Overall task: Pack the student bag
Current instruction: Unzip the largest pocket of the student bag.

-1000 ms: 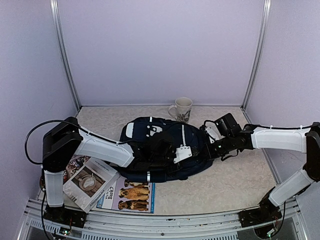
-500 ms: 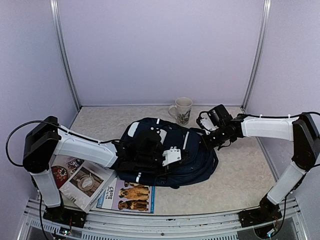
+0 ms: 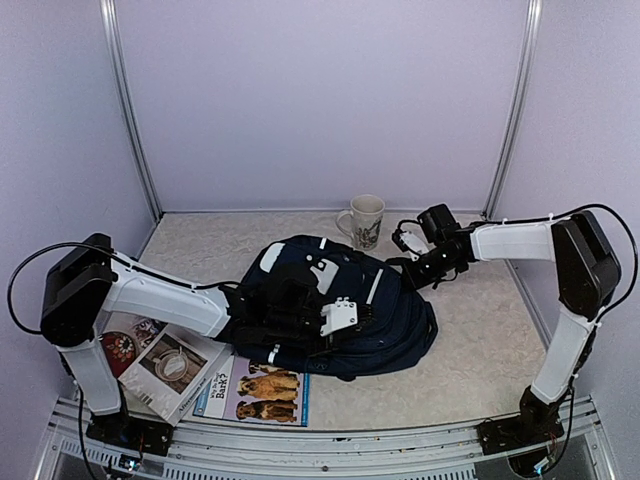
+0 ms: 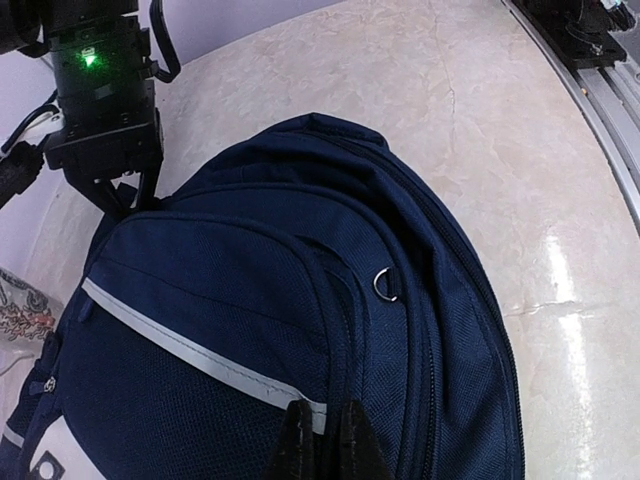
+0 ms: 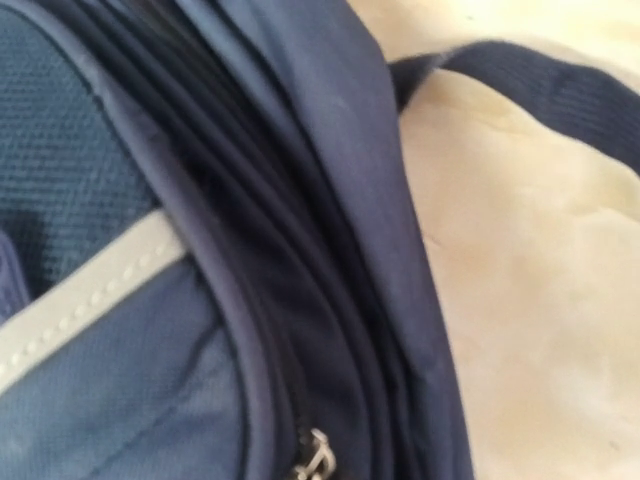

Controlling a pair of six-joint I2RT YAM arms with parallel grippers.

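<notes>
student bag (image 3: 395, 322): we see it lying flat mid-table (image 3: 480, 350), front pocket up, between both arms.
left gripper (image 4: 322, 442): fingers pressed tight together on the bag's front, at the white stripe (image 4: 180, 345); we cannot tell if fabric is pinched.
right gripper (image 3: 412, 270): closed, against the bag's far right edge.
mug (image 3: 364, 218): upright, behind the bag.
booklets (image 3: 262, 386): at the bag's near-left edge.

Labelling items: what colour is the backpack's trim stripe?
Light grey-white trim stripe, clearest in left wrist view.
</notes>
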